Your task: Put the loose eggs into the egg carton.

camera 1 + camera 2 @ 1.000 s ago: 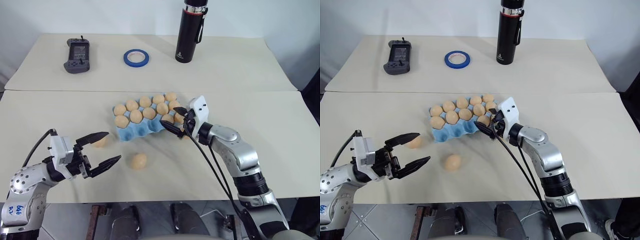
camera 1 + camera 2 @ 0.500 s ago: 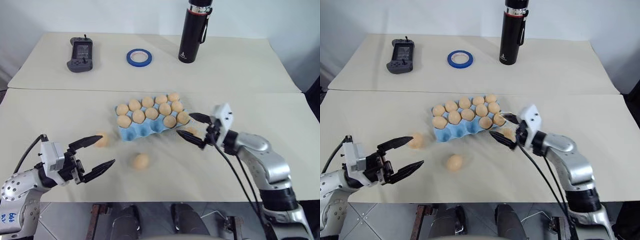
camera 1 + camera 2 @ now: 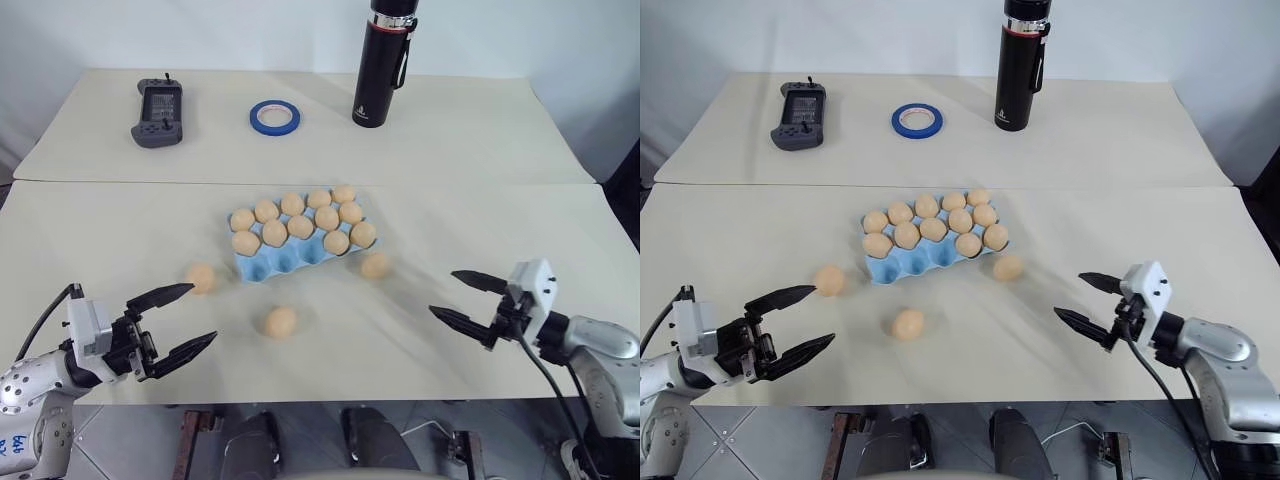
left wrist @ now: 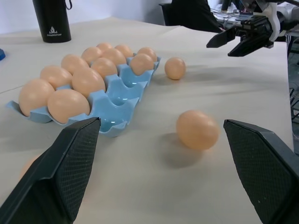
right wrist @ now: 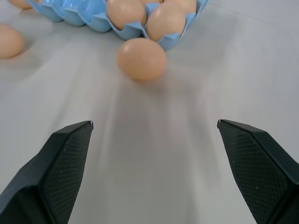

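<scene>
The right tool (image 3: 472, 297) has pulled well away from the light blue moulded egg carton (image 3: 297, 250) and now hangs over bare counter (image 3: 420, 210) near the front right, its two black fingers spread wide with nothing between them. A second ago it was right at the carton's right end. The small tan-orange egg (image 3: 375, 265) that lies just beside that end, on the counter, was not visible there before the tool withdrew, so it seems it missed a cup and is not seated. The left tool (image 3: 172, 320) has drifted slightly outward at the front left, fingers likewise wide apart and empty.

The carton sits mid-counter with ten eggs in its two far rows; the near row of cups has two at its right end and is otherwise empty. Three loose eggs remain on the counter: the one at the carton's right end, a second egg (image 3: 201, 277) off the carton's left near corner, and a third egg (image 3: 281, 321) in front of the carton, roughly between the tools. So by my reading three placements are still to do.

In the left wrist view the second egg is mostly hidden behind the left finger. Whether the egg at the right end touches the carton wall is hard to tell.
</scene>
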{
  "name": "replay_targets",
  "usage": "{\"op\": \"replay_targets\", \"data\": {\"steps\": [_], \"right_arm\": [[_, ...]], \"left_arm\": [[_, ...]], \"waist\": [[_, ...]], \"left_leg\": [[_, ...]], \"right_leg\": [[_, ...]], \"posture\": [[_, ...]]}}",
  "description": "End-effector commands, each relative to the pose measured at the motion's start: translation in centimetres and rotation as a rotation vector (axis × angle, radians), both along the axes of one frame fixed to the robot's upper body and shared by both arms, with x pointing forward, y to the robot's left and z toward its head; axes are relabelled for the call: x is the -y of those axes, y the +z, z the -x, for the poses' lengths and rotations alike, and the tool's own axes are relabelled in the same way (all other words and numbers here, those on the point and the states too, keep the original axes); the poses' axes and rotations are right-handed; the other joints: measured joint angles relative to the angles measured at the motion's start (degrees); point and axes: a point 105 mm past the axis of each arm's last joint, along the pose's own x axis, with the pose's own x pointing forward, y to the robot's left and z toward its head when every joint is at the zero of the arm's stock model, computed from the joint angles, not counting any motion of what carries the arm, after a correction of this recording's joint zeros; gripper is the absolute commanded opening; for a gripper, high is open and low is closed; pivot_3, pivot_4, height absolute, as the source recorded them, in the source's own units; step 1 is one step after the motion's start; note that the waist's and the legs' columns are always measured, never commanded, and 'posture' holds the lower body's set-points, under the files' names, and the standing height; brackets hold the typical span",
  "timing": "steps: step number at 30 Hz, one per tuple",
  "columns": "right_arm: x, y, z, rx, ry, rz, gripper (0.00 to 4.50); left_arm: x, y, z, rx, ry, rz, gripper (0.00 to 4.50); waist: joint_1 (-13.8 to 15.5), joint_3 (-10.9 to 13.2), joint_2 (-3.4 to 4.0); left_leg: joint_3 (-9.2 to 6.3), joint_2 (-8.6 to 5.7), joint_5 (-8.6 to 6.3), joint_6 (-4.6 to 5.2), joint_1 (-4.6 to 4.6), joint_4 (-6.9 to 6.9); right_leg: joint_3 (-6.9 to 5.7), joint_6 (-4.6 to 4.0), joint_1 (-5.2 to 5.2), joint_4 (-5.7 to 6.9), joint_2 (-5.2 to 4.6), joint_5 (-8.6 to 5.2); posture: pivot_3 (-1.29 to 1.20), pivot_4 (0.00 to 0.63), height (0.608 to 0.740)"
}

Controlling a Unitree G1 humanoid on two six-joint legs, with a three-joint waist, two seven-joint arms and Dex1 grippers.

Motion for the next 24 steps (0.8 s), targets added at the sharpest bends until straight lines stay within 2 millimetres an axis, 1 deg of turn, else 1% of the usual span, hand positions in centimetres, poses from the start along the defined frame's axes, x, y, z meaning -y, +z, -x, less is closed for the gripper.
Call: {"op": "replay_targets", "data": {"steps": [1,2,4,7,9,13,14,17,21,24], "right_arm": [[-0.1,0.8,-0.1,0.017,0.000,-0.030,4.47],[-0.9,0.6,-0.5,0.024,0.004,-0.048,4.47],[-1.9,0.5,-0.9,0.035,0.009,-0.068,4.47],[-4.7,-0.3,-2.1,0.056,0.024,-0.093,4.47],[-6.0,-0.5,-2.8,0.077,0.027,-0.124,4.47],[-7.2,-0.7,-3.6,0.109,0.026,-0.140,4.47],[-7.6,-0.9,-4.4,0.136,0.002,-0.125,4.47],[-9.2,-0.9,-5.8,0.158,-0.001,-0.134,4.47],[-10.1,-1.0,-6.4,0.150,0.016,-0.115,4.47],[-10.7,-1.6,-7.0,0.122,0.010,-0.085,4.47]], "left_arm": [[-0.6,0.5,0.7,0.029,-0.003,-0.005,4.50],[-0.6,0.7,0.9,0.032,-0.012,0.005,4.50],[-0.5,0.7,1.0,0.033,-0.019,0.007,4.50],[-0.5,0.4,1.0,0.035,-0.007,-0.004,4.50],[-0.3,0.2,1.0,0.041,-0.007,-0.004,4.50],[0.1,-0.1,0.8,0.059,0.006,0.000,4.50],[0.3,-0.4,0.6,0.072,0.018,0.004,4.50],[1.0,-1.2,0.4,0.095,0.038,0.020,4.50],[1.6,-1.7,0.2,0.099,0.029,0.029,4.50],[1.9,-2.1,0.1,0.092,0.019,0.026,4.50]], "waist": [[0.0,0.0,-0.01],[0.0,0.0,0.00],[0.0,0.0,-0.01],[0.0,0.0,0.00],[0.0,0.0,0.01],[0.3,0.0,0.09],[0.3,0.0,0.09],[0.1,0.0,0.09],[0.1,0.0,0.10],[0.1,0.0,0.10]], "left_leg": [[-0.02,0.03,-0.14,0.18,0.01,0.01],[-0.06,0.03,-0.16,0.18,0.01,0.02],[-0.11,0.04,-0.29,0.00,0.01,0.02],[-0.14,0.04,-0.32,-0.06,0.02,0.02],[-0.15,0.07,-0.31,-0.10,0.02,0.02],[-0.13,0.02,-0.18,-0.08,-0.01,0.03],[-0.14,0.01,-0.22,-0.05,-0.02,0.07],[-0.12,0.01,-0.27,-0.05,-0.03,0.08],[-0.11,0.08,-0.27,-0.09,-0.04,0.08],[-0.11,0.15,-0.27,-0.13,-0.04,0.08]], "right_leg": [[-0.03,-0.01,0.04,-0.03,-0.03,0.00],[-0.09,-0.02,0.07,-0.04,-0.05,0.00],[-0.15,-0.05,0.14,-0.09,-0.07,0.00],[-0.22,-0.07,0.16,-0.11,-0.08,0.01],[-0.26,-0.08,0.14,-0.10,-0.07,0.01],[-0.40,-0.07,0.14,-0.11,-0.06,0.02],[-0.47,-0.06,0.16,-0.12,-0.07,0.02],[-0.55,-0.05,0.23,-0.32,-0.08,0.03],[-0.63,-0.01,0.19,-0.31,-0.02,0.04],[-0.68,-0.01,0.17,-0.29,0.04,0.04]], "posture": [[0.00,0.150,0.740],[0.00,0.150,0.740],[0.00,0.150,0.740],[0.00,0.150,0.740],[0.00,0.150,0.740],[0.00,0.150,0.740],[0.00,0.150,0.740],[0.00,0.150,0.740],[0.00,0.150,0.740],[0.00,0.150,0.740]]}}
